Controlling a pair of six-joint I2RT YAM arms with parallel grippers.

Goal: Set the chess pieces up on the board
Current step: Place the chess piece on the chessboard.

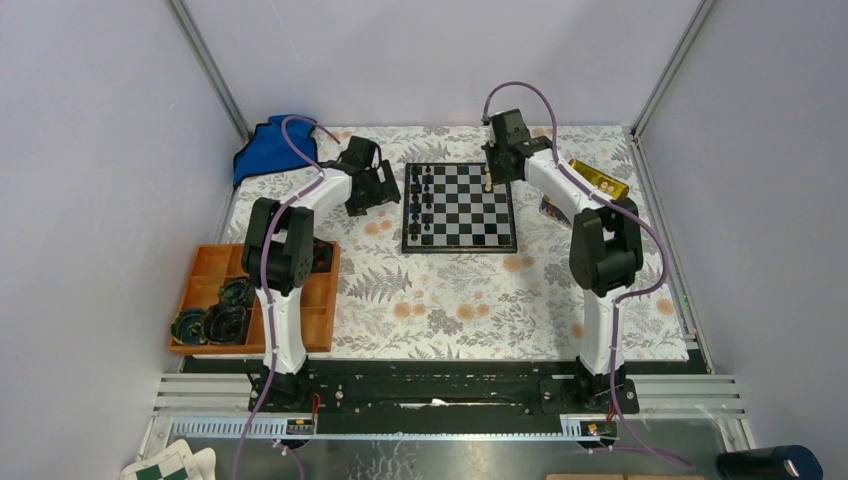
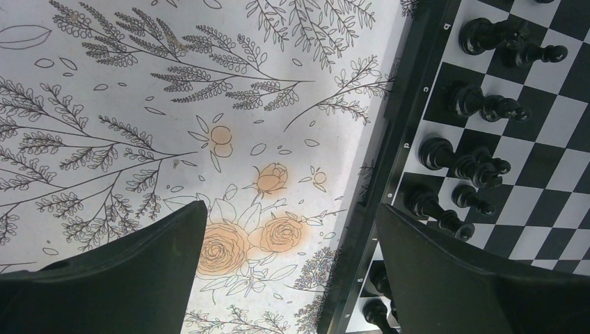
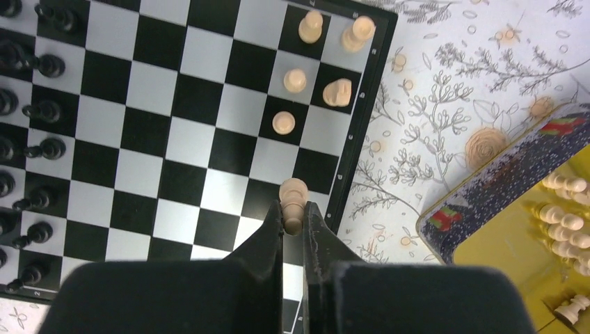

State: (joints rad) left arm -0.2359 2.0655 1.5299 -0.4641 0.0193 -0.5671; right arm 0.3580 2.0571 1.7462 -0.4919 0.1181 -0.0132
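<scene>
pale round-headed wooden chess piece (image 3: 293,191) in right end effector (image 3: 293,217)

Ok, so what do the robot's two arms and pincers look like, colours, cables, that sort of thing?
Both the left arm and right arm have white links with chunky black joints. A purple cable loops loosely along each. The left pincer and right pincer are matt black, with fingers tapering to wedges. No markings visible.
</scene>
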